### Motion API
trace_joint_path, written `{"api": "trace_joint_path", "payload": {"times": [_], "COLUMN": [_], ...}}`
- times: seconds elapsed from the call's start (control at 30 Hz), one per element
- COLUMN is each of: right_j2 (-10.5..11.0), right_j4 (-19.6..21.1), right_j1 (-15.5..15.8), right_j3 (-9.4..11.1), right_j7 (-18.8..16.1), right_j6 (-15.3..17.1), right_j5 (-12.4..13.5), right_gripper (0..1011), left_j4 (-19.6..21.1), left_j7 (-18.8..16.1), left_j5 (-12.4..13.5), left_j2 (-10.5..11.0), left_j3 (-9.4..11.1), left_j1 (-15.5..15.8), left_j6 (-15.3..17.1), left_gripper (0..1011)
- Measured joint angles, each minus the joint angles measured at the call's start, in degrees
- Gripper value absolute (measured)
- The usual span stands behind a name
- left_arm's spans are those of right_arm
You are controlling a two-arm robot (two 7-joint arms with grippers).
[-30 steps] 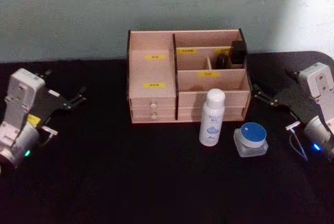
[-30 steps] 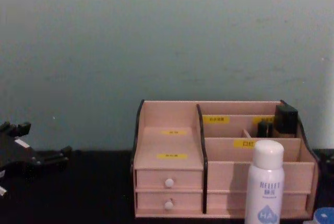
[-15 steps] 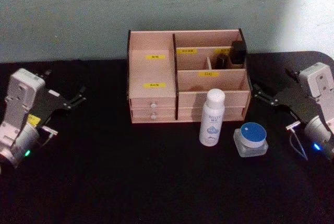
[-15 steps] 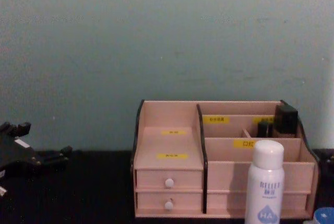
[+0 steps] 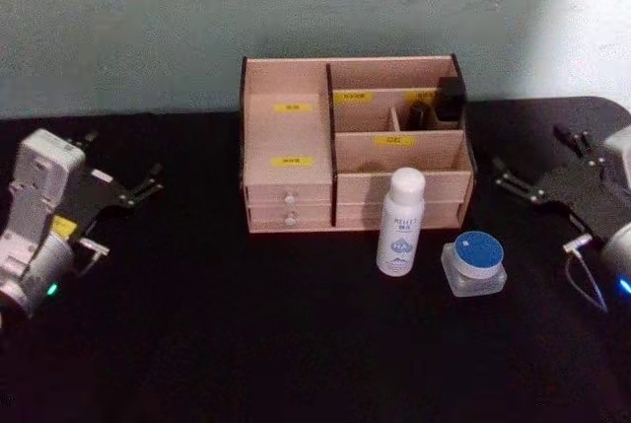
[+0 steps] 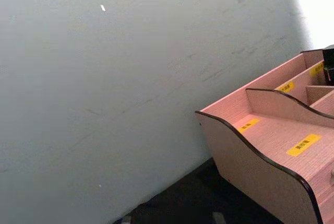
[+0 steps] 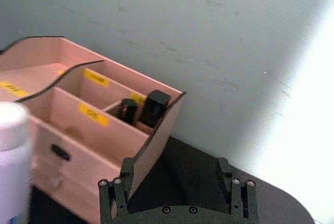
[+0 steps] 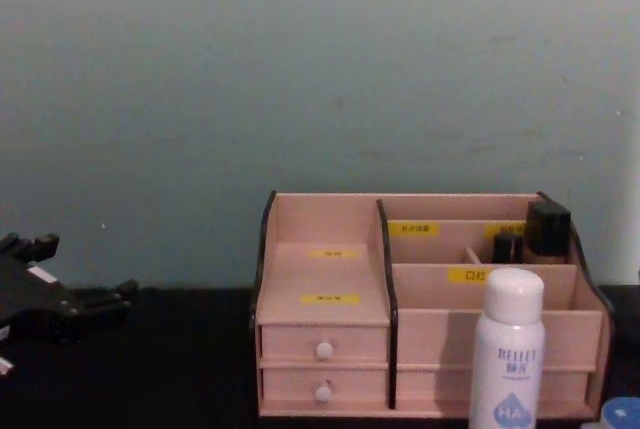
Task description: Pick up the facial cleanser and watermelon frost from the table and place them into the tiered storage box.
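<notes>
Facial cleanser [image 5: 402, 223] standing upright, long axis vertical, at lower centre of head frame on black tabletop [image 5: 246, 344], just in front of tiered storage box [image 5: 394, 186]. Watermelon frost [image 5: 474, 262] sitting just to its right. Right gripper [image 5: 537, 159] hovering at right edge, jaws apart, both items lying toward frame centre from it; clearly nearer arm. Left gripper [image 5: 118, 160] waiting at left edge, jaws apart, well away from both.
</notes>
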State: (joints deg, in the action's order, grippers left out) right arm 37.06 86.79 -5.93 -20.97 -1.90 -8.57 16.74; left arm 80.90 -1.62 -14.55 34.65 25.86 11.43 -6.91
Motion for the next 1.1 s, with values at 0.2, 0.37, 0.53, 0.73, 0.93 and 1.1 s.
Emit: {"api": "trace_joint_path", "payload": {"times": [0.2,0.37,0.53,0.73,0.93,1.1], "right_j2": [2.8,3.6,3.2,1.5,-0.5,-2.5], "right_j4": [5.0,7.4,8.0,7.1,5.0,2.8], "right_j1": [4.5,6.9,7.7,6.5,4.6,3.0], "right_j3": [1.6,2.1,1.6,0.1,-1.3,-2.0], "right_j7": [-3.4,-6.5,-10.1,-14.3,-17.9,-19.9], "right_j6": [0.1,-0.3,-0.7,-0.9,-0.6,0.1], "right_j5": [2.2,3.9,5.5,6.1,6.6,6.7], "right_gripper": [1002,1002,1002,1002,1002,1003], "left_j4": [0.0,0.0,0.0,0.0,0.0,0.0], "left_j7": [0.0,0.0,0.0,0.0,0.0,0.0], "left_j5": [0.0,0.0,0.0,0.0,0.0,0.0], "left_j2": [0.0,0.0,0.0,0.0,0.0,0.0], "left_j3": [0.0,0.0,0.0,0.0,0.0,0.0], "left_j1": [0.0,0.0,0.0,0.0,0.0,0.0], "left_j6": [0.0,0.0,0.0,0.0,0.0,0.0], "left_gripper": [1001,1002,1001,1001,1001,1001]}}
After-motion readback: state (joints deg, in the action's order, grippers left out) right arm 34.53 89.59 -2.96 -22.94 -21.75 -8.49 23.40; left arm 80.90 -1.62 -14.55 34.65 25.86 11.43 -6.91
